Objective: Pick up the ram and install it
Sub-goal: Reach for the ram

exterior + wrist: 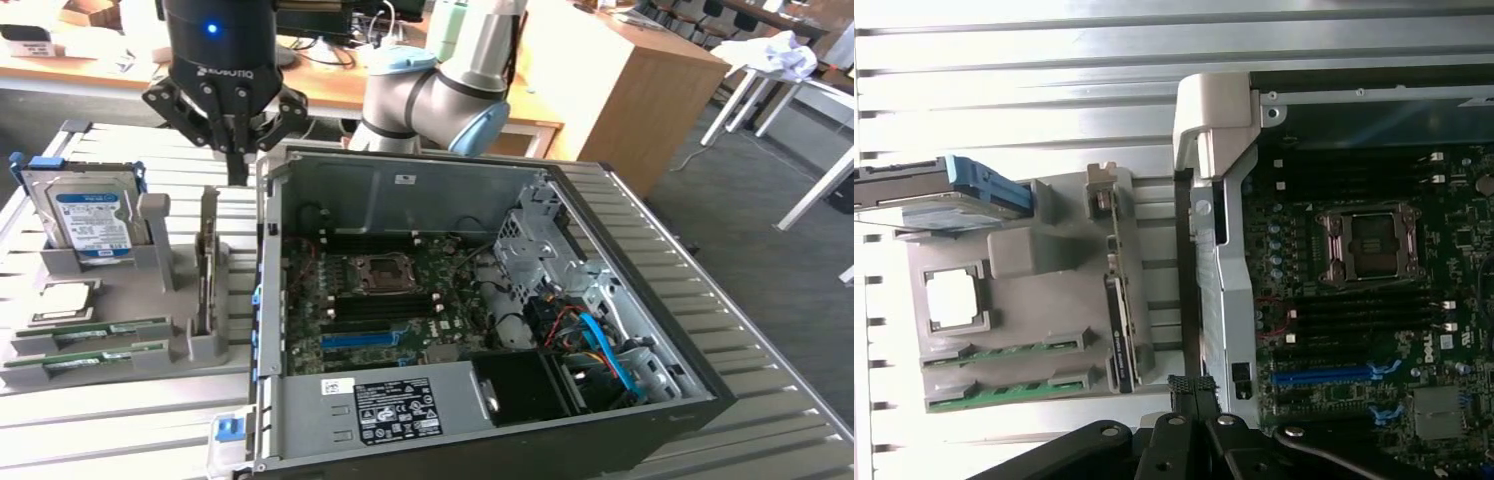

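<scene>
Bench: slatted grey metal table point(107, 420) point(1054, 60), with wooden desks and white stools behind it.

Black three-link gripper point(238, 168) point(1194, 386): fingers pressed together, nothing between them. It hangs over the narrow strip between the holder and the case wall, at the far end of that strip in the exterior view. There is open air around the fingertips.

The ram point(207, 262) point(1116, 310), two long thin green circuit-board sticks, stands on edge in slots of the grey plastic holder point(187, 345) point(1044, 300), away from the fingertips.

The same holder contains:
- an upright expansion card with a metal bracket
- a small square silver processor point(67, 300) point(954, 298)
- an upright silver hard drive point(91, 220) point(934, 190) with a blue-white label

On the exterior view's right, just beside the holder, lies an open black computer case point(400, 190) point(1219, 110). Its green motherboard point(387, 300) point(1354, 300) is exposed.
</scene>
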Controlling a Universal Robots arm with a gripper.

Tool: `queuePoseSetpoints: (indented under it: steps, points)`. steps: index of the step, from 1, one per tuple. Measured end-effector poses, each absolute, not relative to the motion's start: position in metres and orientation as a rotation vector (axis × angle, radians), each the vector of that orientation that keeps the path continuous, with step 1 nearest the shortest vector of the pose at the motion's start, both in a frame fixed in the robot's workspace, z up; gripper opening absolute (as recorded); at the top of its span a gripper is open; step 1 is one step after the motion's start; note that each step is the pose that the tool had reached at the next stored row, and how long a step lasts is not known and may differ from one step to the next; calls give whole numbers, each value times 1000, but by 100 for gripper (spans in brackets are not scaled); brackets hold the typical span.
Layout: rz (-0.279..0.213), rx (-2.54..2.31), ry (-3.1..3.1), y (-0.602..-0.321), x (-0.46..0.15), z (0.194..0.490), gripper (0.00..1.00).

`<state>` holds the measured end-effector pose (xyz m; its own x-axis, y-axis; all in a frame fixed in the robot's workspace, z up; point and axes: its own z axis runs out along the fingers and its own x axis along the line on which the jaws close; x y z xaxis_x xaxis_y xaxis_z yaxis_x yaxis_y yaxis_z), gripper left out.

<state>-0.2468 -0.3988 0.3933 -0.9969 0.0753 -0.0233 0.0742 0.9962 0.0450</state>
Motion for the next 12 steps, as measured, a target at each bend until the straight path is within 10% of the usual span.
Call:
queuePoseSetpoints:
  steps: [12]
  points:
    - [69, 117, 3114, -399, -259, 393, 10]
